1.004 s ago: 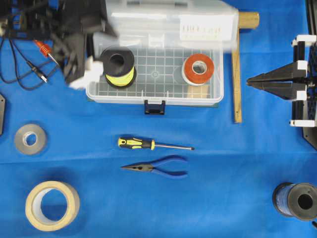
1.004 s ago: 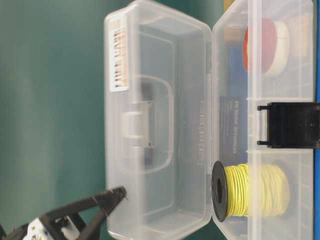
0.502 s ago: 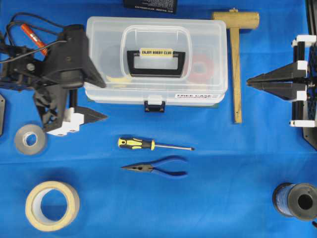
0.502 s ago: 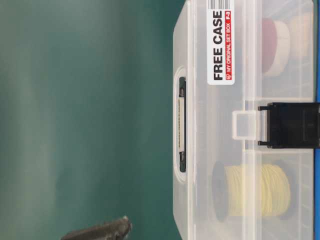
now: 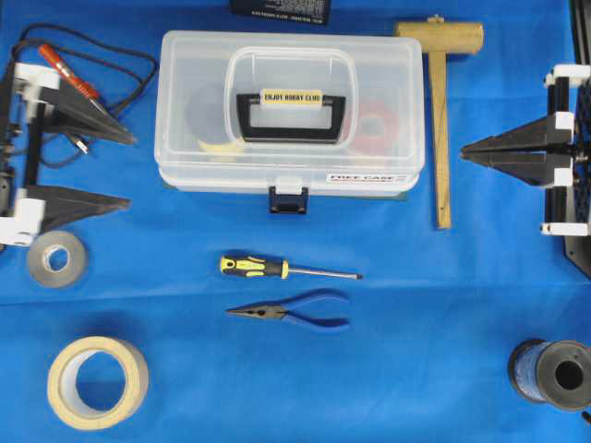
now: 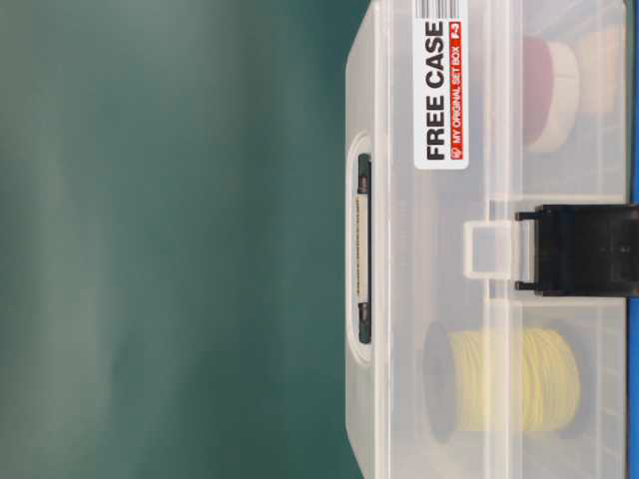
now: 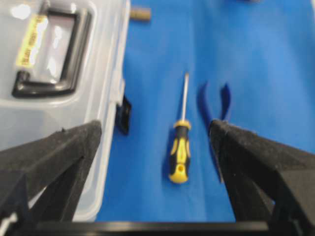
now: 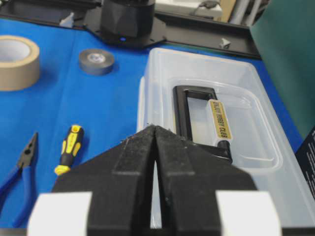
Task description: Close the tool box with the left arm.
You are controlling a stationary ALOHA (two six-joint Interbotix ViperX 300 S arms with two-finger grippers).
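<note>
The clear tool box (image 5: 291,55) stands at the back middle with its lid down and flat. Its black handle with the yellowish label (image 5: 291,97) lies on top. The dark blue latch (image 5: 288,200) hangs at the front, below the lid's tab. A yellow spool and a red roll show faintly inside. The box fills the right of the table-level view (image 6: 479,130). My left gripper (image 5: 127,171) is open and empty, left of the box and apart from it; the left wrist view shows its wide-apart jaws (image 7: 155,132) beside the box (image 7: 49,113). My right gripper (image 5: 464,152) is shut and empty, right of the box.
A wooden hammer (image 5: 441,120) lies right of the box. A yellow-black screwdriver (image 5: 286,269) and blue pliers (image 5: 295,312) lie in front of it. Grey tape (image 5: 55,258) and masking tape (image 5: 97,383) are at the left, a black spool (image 5: 552,374) at the front right, cables (image 5: 92,65) at the back left.
The lid swung down from open to closed. My left arm then drew back to the left, away from the box, with its jaws open. The right arm stayed still.
</note>
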